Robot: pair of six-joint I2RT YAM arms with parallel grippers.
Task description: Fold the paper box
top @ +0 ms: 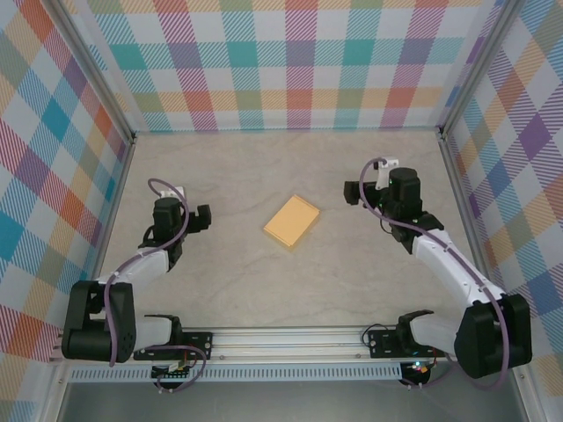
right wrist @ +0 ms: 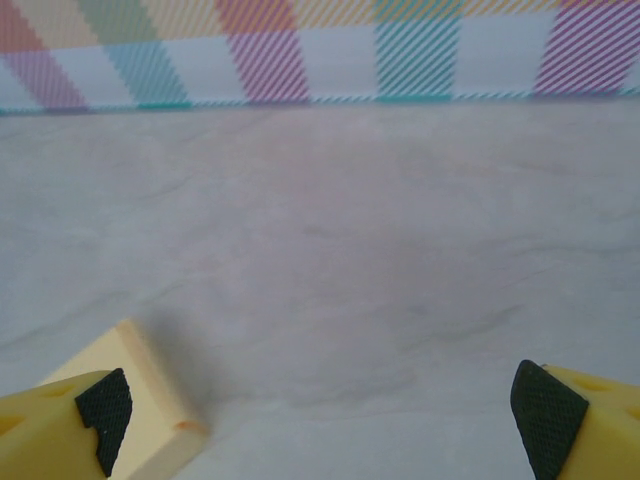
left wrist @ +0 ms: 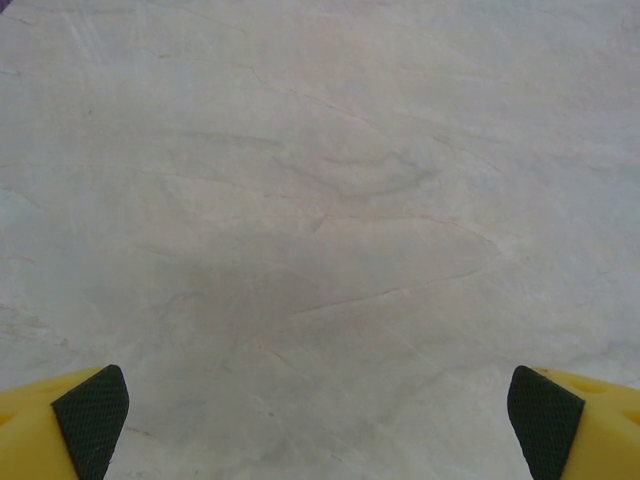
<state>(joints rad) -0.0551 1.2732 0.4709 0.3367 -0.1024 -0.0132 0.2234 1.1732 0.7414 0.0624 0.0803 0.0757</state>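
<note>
The paper box [top: 291, 221] lies flat in the middle of the table, a small yellow-orange rectangular box turned at an angle. One pale corner of the paper box [right wrist: 150, 400] pokes in at the lower left of the right wrist view. To the left of the box hangs my left gripper [top: 204, 217], open and apart from it; in its own wrist view the left gripper [left wrist: 318, 420] has only bare table between its wide jaws. Right of the box, my right gripper [top: 351, 192] is open and holds nothing, and the right gripper [right wrist: 330, 410] has its left finger just in front of the box corner.
Plaid walls [top: 290, 61] close the table at the back and both sides, with metal posts at the corners. A metal rail [top: 290, 338] carrying both arm bases runs along the near edge. The beige table top [top: 264, 167] surrounds the box.
</note>
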